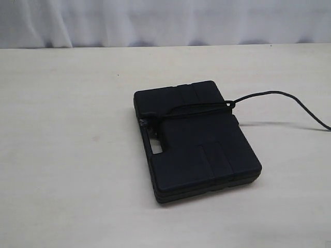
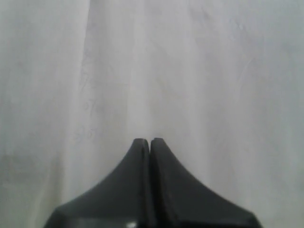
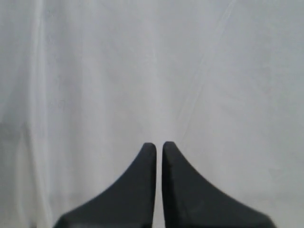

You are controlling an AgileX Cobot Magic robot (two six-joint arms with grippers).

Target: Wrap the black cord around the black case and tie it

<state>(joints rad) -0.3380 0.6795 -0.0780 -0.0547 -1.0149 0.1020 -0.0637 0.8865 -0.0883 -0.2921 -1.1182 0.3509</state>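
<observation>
**Loose end lies right**

The flat matte black plastic case (image 1: 199, 142) lies on the pale table (image 1: 62, 155). The long thin black braided cord (image 1: 269, 92) crosses its lid and trails off right. My left gripper (image 2: 150, 140) and right gripper (image 3: 159, 145) are pinched closed and empty. I think the right arm is nearer.

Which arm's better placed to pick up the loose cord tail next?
Right, probably: the black cord leaves the black case on the right and its free length runs off that side. The left gripper and right gripper are both shut, empty, facing only white fabric.
</observation>
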